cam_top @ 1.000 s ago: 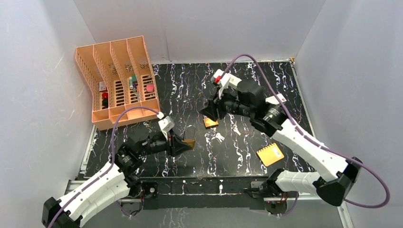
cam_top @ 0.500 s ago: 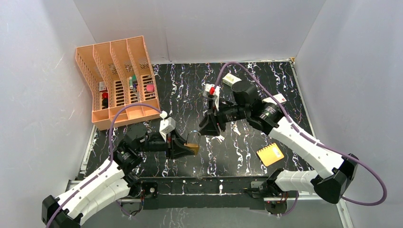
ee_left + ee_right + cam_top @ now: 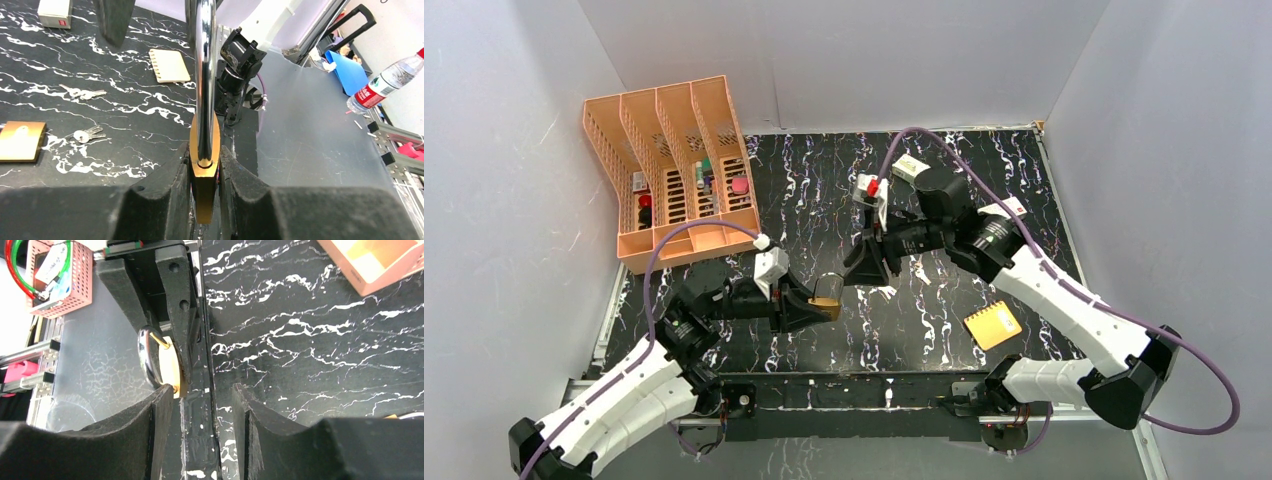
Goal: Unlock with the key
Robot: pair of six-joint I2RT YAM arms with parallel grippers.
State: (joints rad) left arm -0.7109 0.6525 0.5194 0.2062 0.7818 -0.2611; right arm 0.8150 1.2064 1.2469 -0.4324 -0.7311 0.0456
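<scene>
Left gripper (image 3: 205, 167) is clamped on the held padlock (image 3: 205, 192), raised toward the middle of the worktop's (image 3: 804, 170) near edge. Right gripper (image 3: 202, 400) stands open and empty beside it. The key bunch (image 3: 89, 134) lies loose mid-worktop. Advised: take one key by its bow and keep the lock steady. Count: two padlocks, including the lying padlock (image 3: 20, 141); two bunches, including the second key bunch (image 3: 82, 93).

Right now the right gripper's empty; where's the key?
In the left wrist view the key lies on the table beside the flat brass padlock, with another bunch beyond it.
</scene>
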